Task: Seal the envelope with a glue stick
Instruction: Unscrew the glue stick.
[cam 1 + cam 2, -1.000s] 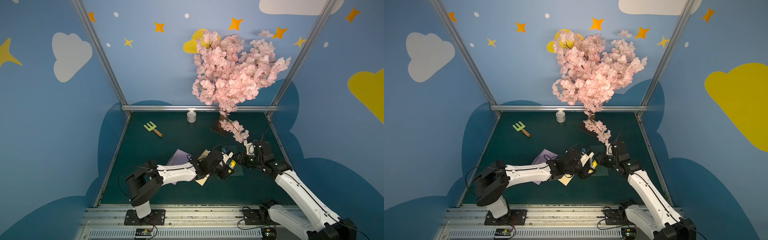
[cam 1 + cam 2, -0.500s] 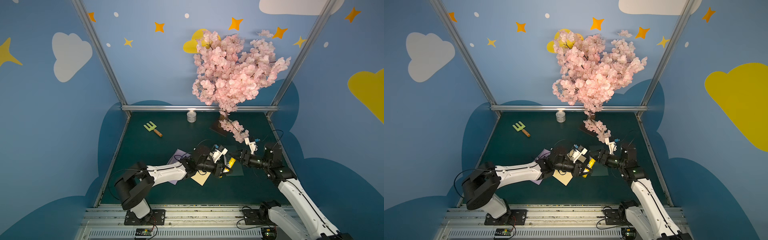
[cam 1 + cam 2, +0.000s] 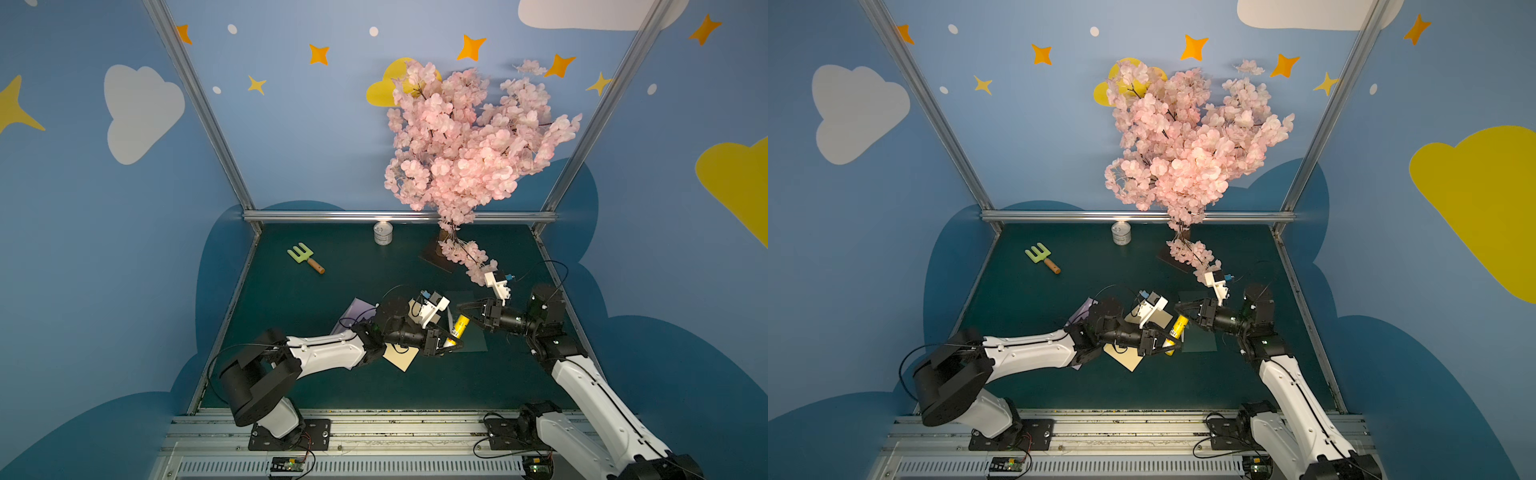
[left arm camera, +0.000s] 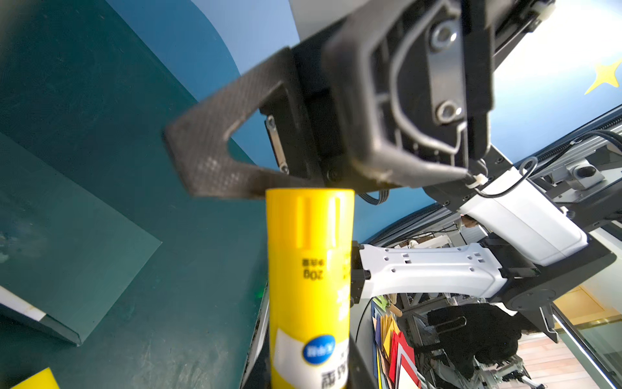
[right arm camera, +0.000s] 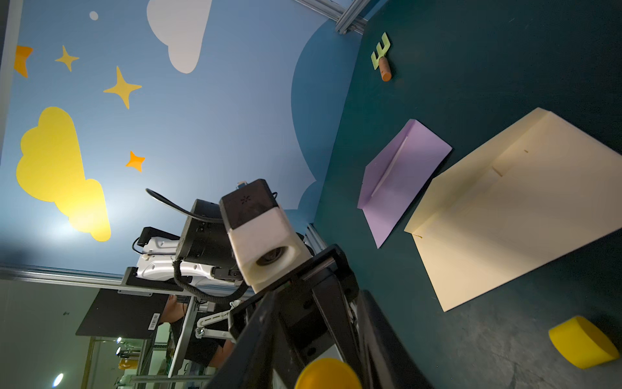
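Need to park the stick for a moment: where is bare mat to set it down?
Bare mat along the front, between the cream envelope and the rail. Also between rake, can and purple envelope. Crowded mid-mat: left gripper, right gripper and stick bunch by the green envelope.

both top views are sharp and evenly lit; the dark worktop (image 3: 316, 299) stays dim and the frame posts (image 3: 199, 104) bow at the edges. in the left wrist view the glue stick (image 4: 309, 269) near the lens is soft, the fingers (image 4: 215, 158) just past it are smeared, and the wall (image 4: 555, 50) behind them is white with glare. the right wrist view shows a glowing wall patch.
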Robot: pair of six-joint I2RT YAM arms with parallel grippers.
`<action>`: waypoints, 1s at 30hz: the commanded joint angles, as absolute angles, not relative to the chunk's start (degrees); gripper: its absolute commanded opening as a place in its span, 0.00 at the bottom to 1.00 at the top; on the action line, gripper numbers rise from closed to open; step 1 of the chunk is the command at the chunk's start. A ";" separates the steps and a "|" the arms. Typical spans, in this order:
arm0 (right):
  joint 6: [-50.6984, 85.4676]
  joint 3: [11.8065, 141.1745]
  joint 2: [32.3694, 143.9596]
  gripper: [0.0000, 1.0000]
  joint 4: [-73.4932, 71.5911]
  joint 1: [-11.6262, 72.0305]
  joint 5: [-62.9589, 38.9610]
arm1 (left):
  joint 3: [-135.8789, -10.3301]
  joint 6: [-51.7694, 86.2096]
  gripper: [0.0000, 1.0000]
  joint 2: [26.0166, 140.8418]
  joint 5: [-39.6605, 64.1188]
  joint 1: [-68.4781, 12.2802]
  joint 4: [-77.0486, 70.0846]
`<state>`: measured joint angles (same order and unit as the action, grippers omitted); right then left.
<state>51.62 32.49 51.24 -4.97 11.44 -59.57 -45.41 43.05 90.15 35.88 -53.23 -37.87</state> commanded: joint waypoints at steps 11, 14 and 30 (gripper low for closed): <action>50.27 32.43 51.59 0.29 -5.06 11.60 -60.29 | -46.83 43.64 0.03 90.86 33.52 -52.75 -40.14; 50.14 32.43 51.78 0.23 -4.99 11.60 -60.12 | -46.89 43.85 0.03 91.23 33.51 -52.73 -40.34; 34.63 41.46 56.62 0.07 28.68 19.29 -23.81 | -53.00 38.10 0.02 92.23 11.40 -54.18 -19.08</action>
<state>39.70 40.36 55.02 16.78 17.39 -37.45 -49.69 40.10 91.33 22.06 -54.92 -24.45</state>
